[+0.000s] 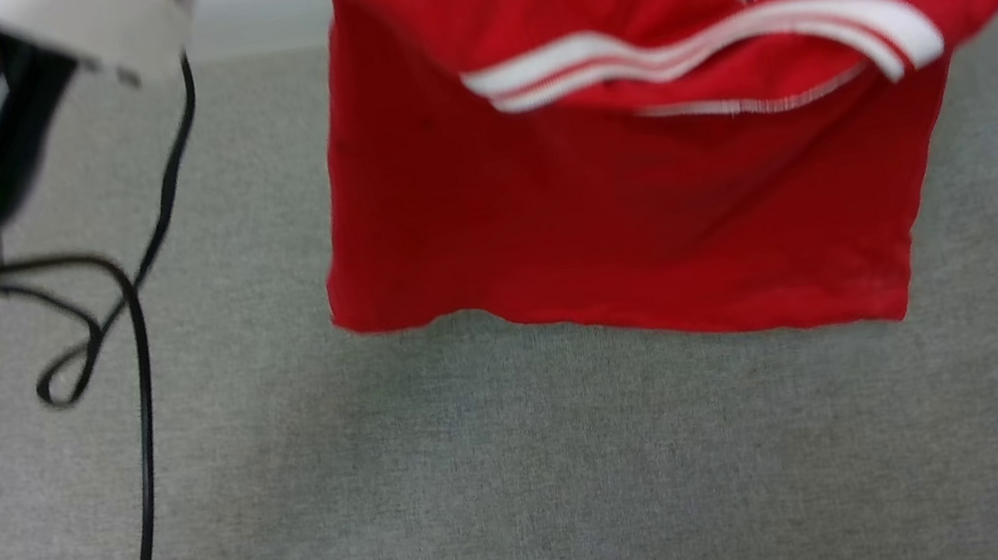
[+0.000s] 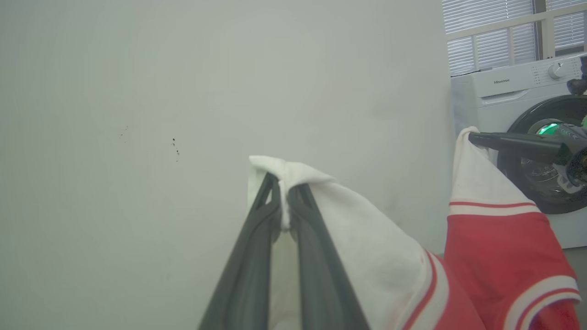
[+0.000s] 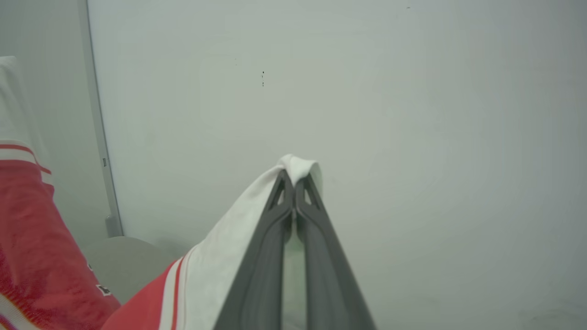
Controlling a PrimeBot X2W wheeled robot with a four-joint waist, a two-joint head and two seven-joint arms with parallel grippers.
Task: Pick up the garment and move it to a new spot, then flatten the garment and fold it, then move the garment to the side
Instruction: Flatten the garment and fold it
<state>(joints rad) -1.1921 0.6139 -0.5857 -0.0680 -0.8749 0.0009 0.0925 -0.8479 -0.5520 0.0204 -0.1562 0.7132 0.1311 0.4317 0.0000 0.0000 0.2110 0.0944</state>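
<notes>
Left fingers (image 2: 277, 208) are clamped tight on a pinch of white sleeve, a tuft of cloth poking out past the tips. Right fingers (image 3: 290, 208) are squeezed together on the other white sleeve, with the same little tuft above the tips. The garment (image 1: 611, 221) hangs between the two sets of fingers and drops away below them. Its neckline sags into a deep V in the middle and the striped trim folds across the front.

In the head view, the bottom hem runs as a slanted edge, lower on the right-finger side. It appears to hang clear of the grey counter (image 1: 539, 517), with a soft shadow beneath it. Below the hem there's a wide bare stretch of counter. A black cable (image 1: 144, 431) loops and trails down on the left-finger side, well apart from the cloth.

Beyond both sets of fingertips stands a plain pale wall (image 2: 183, 91). In the left wrist view, a white washing machine (image 2: 504, 87) sits behind the right fingers. The counter's rounded edge shows below the right fingers, beside the hanging red cloth.
</notes>
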